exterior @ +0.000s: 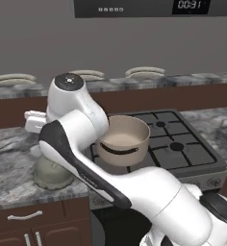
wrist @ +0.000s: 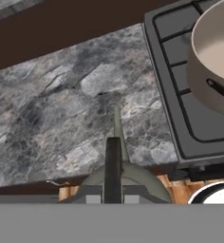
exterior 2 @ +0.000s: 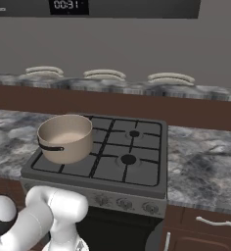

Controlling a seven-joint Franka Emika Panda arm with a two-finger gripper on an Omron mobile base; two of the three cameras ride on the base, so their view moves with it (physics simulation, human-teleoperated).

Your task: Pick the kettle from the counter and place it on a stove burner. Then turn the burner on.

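My gripper (wrist: 113,190) sits clenched on the thin dark handle of the kettle (exterior: 52,174), which is held up above the counter (exterior: 14,158) at about nine o'clock from the stove, just beside its edge. The squat metal body looks rigid, light and smooth; the arched handle seems the surest hold. The tan pot (exterior 2: 65,138) occupies the near-left burner; the front-right stove burner (exterior 2: 128,159) stands free.

A dark appliance panel (exterior: 149,7) above the stove is showing pale digits reading 00:31 on its display (exterior: 189,5); the same digits are showing in the right base view. A row of small pale marks (exterior: 111,9) beside it is staying too blurred to read.
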